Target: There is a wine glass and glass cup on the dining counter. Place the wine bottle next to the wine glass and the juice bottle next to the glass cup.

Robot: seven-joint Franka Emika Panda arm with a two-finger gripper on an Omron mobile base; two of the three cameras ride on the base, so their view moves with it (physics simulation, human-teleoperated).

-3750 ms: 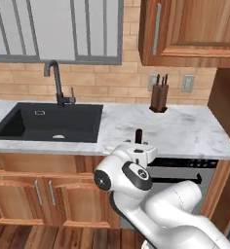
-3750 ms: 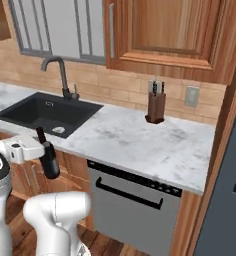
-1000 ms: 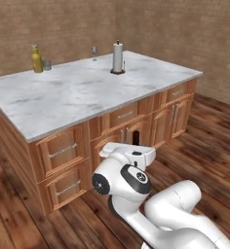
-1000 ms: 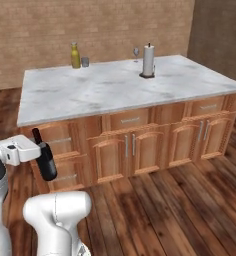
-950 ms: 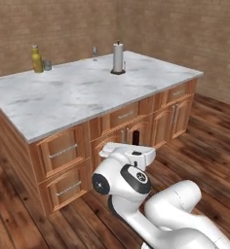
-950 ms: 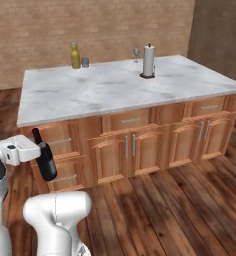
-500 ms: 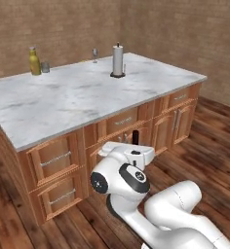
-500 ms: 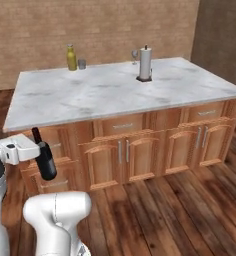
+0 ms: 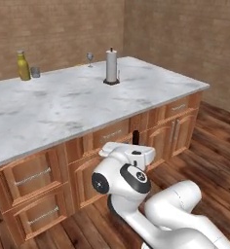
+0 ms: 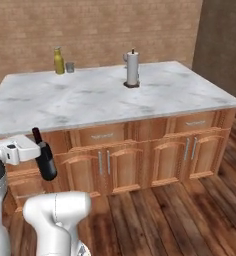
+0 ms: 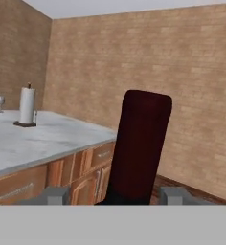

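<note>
I watched a wide marble dining counter (image 9: 63,107) on wooden cabinets, set in a room with brick walls and a wood plank floor.

At the far left corner of the counter stood the yellow juice bottle (image 9: 23,65), upright. The glass cup (image 9: 35,72), a short grey tumbler, sat just beside it on its right; I could not tell whether the two touched.

Further right along the far edge stood the small stemmed wine glass (image 9: 89,59), well apart from the cup. Near it, a little to the right and closer to me, a white paper towel roll (image 9: 111,65) stood upright on a dark round base.

The robot arm was low, in front of the near side of the counter, below the level of the marble top. In the right base view the gripper (image 10: 34,148) was around the wine bottle (image 10: 44,157), holding it off the floor in front of the cabinet doors. The bottle tilted slightly, its red cap up and its dark body hanging below the hand.

In the hand view the bottle's dark red neck and cap rose large between the two grey fingertips (image 11: 51,196), with a visible gap on both sides. Behind it I saw the counter's right end, with the towel roll and wine glass far off to the left.
</note>
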